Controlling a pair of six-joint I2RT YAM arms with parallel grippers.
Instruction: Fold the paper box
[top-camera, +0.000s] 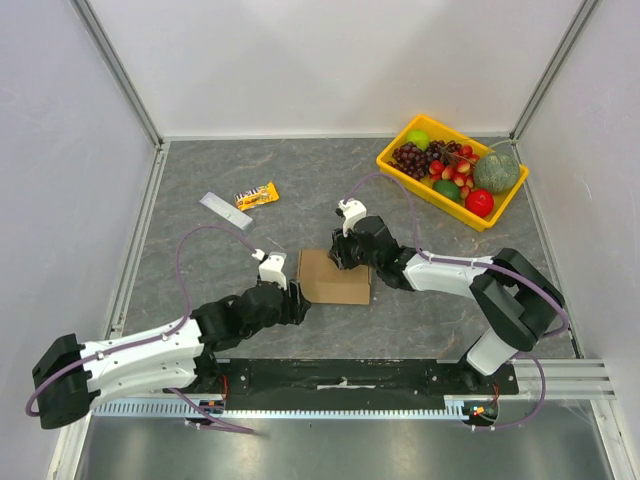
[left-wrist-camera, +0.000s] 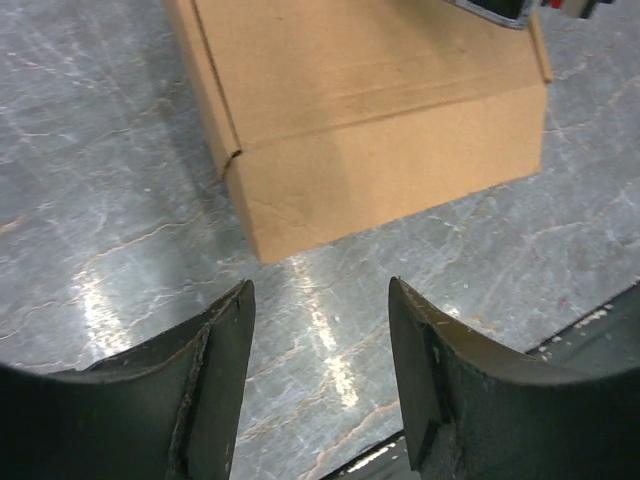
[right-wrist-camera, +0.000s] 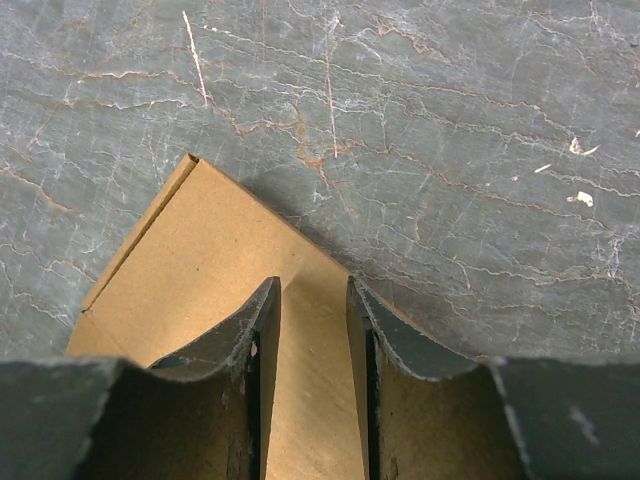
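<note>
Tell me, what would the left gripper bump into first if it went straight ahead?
Probably the paper box. The left gripper points at its near side wall, with a strip of table between them. How low it travels is hard to judge.

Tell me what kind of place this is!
Probably a robot testing lab, not a home. A left arm and a right arm are bolted at the edge of a grey table. Plain white walls close it in. The paper box and yellow tray of fruit look like practice props.
</note>
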